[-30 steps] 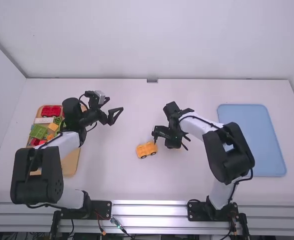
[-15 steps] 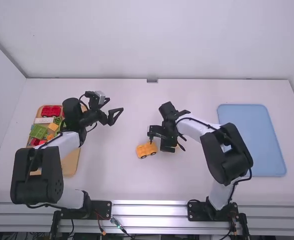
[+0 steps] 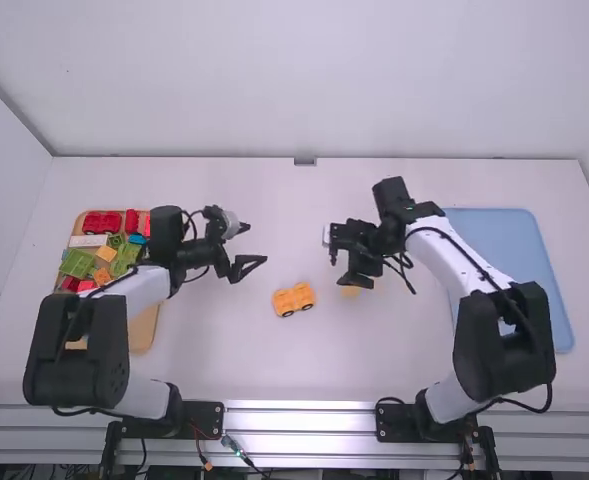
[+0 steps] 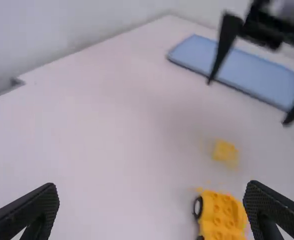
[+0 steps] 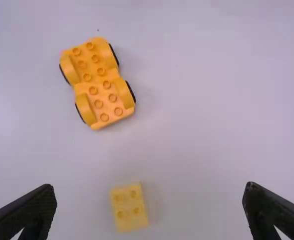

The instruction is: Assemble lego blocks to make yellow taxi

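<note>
In the high view my left gripper [image 3: 250,267] hangs up and left of the orange-yellow wheeled base [image 3: 294,300], and my right gripper [image 3: 350,268] is over the table just beyond a small yellow block [image 3: 351,291]. Each wrist view shows its own gripper open with nothing held: left gripper [image 4: 153,192], right gripper [image 5: 149,192]. The studded base [image 5: 97,82] stands on its wheels, its top bare. Apart from it lies the yellow two-by-two block [image 5: 129,207], studs up. Both base [image 4: 220,217] and block [image 4: 225,152] also appear in the left wrist view.
At the far left a tray [image 3: 142,330] holds red, green, orange, blue and white pieces, partly behind the left arm. A flat blue tray [image 3: 534,270] lies at the right, partly behind the right arm.
My right gripper has pulled back from beside the wheeled base, exposing more of the small block. My left gripper has shifted right and slightly down the high view. The base has stayed put.
</note>
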